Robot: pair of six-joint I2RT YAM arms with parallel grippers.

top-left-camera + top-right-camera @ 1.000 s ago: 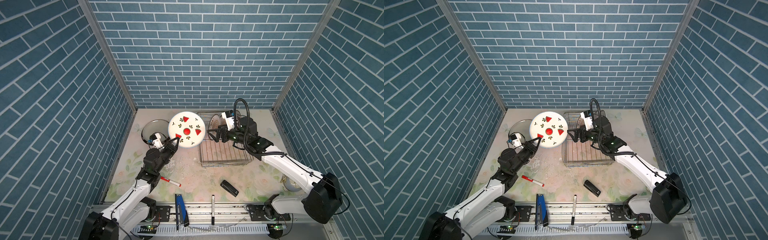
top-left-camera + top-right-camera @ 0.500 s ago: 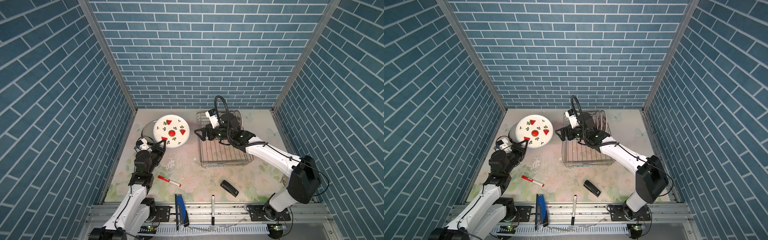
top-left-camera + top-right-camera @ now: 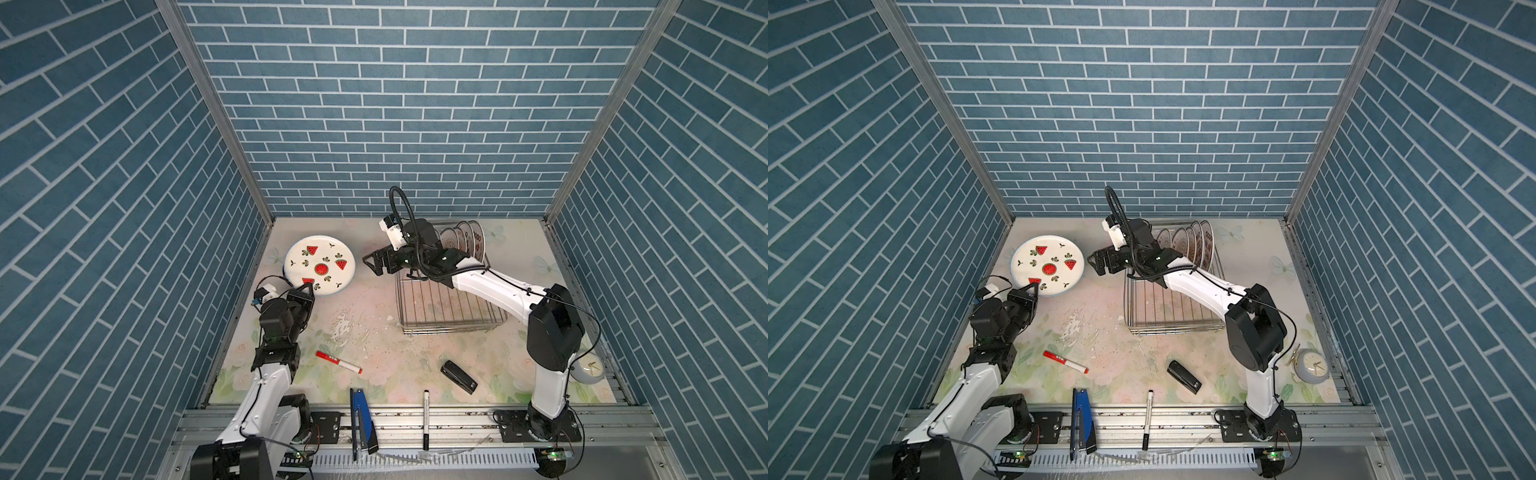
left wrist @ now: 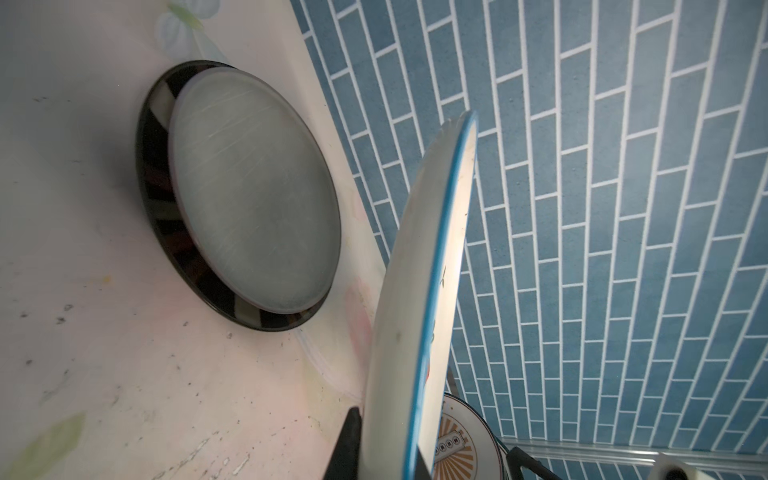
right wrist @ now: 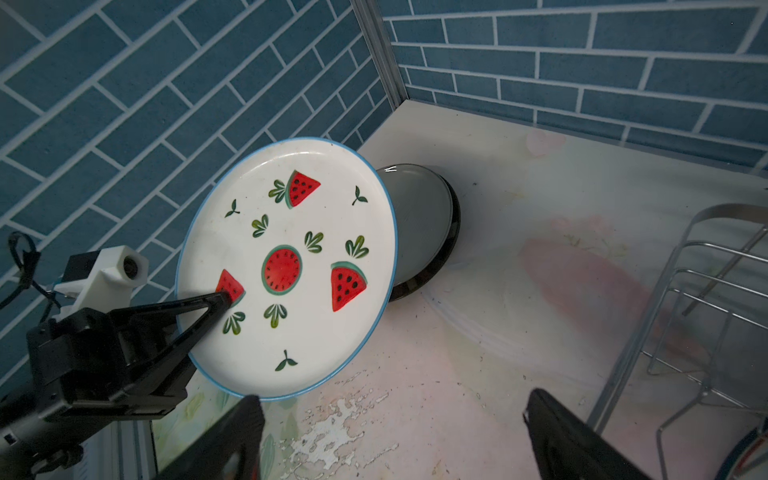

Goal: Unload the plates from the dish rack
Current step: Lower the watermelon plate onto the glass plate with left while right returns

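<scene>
A white plate with red watermelon slices point(image 3: 320, 271) point(image 3: 1047, 266) point(image 5: 286, 266) hangs tilted over the far left of the table. My left gripper point(image 3: 306, 287) point(image 3: 1033, 287) point(image 4: 386, 444) is shut on its near rim, and the left wrist view shows the plate edge-on point(image 4: 419, 291). Several more plates point(image 3: 465, 241) point(image 3: 1192, 245) stand upright at the far end of the silver wire dish rack point(image 3: 453, 328) point(image 3: 1175, 328). My right gripper point(image 3: 374, 266) point(image 3: 1096, 264) point(image 5: 390, 419) is open and empty. It sits just left of the rack and faces the held plate.
A dark-rimmed round dish with a grey face point(image 4: 249, 199) point(image 5: 419, 224) lies on the table under the held plate. Nearer the front are a red marker point(image 3: 338, 360), a black stapler point(image 3: 458, 376), a blue tool point(image 3: 359, 419), a black pen point(image 3: 426, 413) and a small clock point(image 3: 588, 370).
My left arm has carried the watermelon plate left and down towards the far left corner. My right gripper, still open, has moved left from over the rack to just past its left edge.
</scene>
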